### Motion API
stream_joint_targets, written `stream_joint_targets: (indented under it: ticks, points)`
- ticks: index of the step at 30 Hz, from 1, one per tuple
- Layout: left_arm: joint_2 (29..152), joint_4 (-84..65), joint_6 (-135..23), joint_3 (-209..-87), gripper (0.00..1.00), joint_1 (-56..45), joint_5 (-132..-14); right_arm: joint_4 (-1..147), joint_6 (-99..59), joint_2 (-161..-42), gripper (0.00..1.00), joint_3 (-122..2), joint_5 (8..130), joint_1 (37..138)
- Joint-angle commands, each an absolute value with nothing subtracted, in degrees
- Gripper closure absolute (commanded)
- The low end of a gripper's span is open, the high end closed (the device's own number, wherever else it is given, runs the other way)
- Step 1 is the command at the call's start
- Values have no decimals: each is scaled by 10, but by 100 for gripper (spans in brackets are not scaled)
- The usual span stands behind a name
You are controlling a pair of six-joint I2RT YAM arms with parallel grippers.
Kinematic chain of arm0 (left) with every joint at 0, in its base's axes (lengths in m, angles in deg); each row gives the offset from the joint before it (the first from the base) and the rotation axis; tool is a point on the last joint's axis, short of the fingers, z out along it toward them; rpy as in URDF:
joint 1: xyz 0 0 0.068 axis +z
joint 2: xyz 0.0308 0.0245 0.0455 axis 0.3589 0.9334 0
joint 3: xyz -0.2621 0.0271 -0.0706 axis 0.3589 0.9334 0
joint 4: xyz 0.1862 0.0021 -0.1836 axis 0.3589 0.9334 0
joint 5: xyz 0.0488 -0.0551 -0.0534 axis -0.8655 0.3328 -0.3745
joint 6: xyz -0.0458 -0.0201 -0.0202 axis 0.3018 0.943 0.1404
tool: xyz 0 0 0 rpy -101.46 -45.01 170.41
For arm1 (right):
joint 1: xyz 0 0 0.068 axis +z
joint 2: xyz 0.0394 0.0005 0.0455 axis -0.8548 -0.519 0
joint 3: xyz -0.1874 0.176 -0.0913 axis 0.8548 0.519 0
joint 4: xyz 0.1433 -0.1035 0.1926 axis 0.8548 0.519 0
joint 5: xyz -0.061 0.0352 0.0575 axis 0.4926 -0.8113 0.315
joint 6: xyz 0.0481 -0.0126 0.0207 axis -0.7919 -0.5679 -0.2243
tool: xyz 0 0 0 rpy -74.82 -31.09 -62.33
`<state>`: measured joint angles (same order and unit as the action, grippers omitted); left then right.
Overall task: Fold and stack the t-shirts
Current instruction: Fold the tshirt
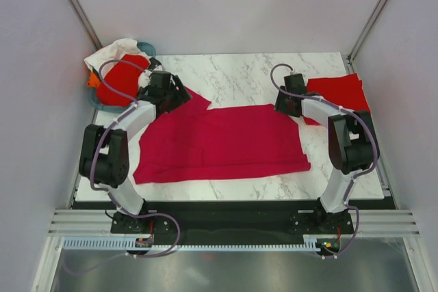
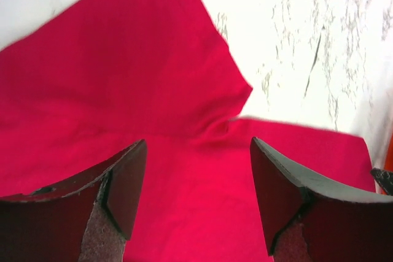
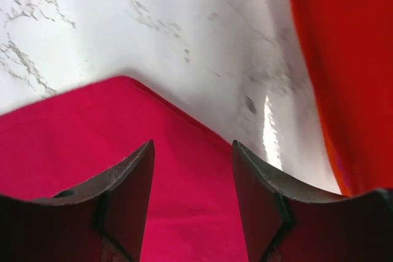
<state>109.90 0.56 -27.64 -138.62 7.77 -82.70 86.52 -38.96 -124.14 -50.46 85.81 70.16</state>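
A crimson-pink t-shirt [image 1: 222,143] lies spread flat across the middle of the marble table [image 1: 239,76]. My left gripper [image 1: 179,95] hovers over its far left sleeve [image 2: 153,59], jaws open with only cloth [image 2: 196,200] below them. Over the shirt's far right corner [image 3: 123,127] my right gripper [image 1: 291,106] stands open, nothing between its fingers. A bright red t-shirt [image 1: 337,94] lies folded at the far right [image 3: 344,59]. Another red t-shirt [image 1: 122,80] sits in the basket at the far left.
A teal basket [image 1: 147,49] at the table's far left corner holds red, white and orange cloth. Grey walls close in both sides. The table's front edge runs just past the crimson shirt's hem.
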Motion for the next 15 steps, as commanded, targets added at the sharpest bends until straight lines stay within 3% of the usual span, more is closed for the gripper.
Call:
stream_joint_targets:
  ticks: [1,6,13,15]
  points:
    - [1164,28,-320,-1460,25,78,-824,857,-349,-1282,39,-558,858,712]
    - [1234,61,-304,-1510,25,77,-821,863,-347,-1329,43,-582,875,722]
    - [1312,90,-294,-1572,27,74,-823,880,-354,-1371,70,-629,895,722]
    - [1334,99,-294,-1594,27,74,-824,879,-357,-1382,73,-643,902,721]
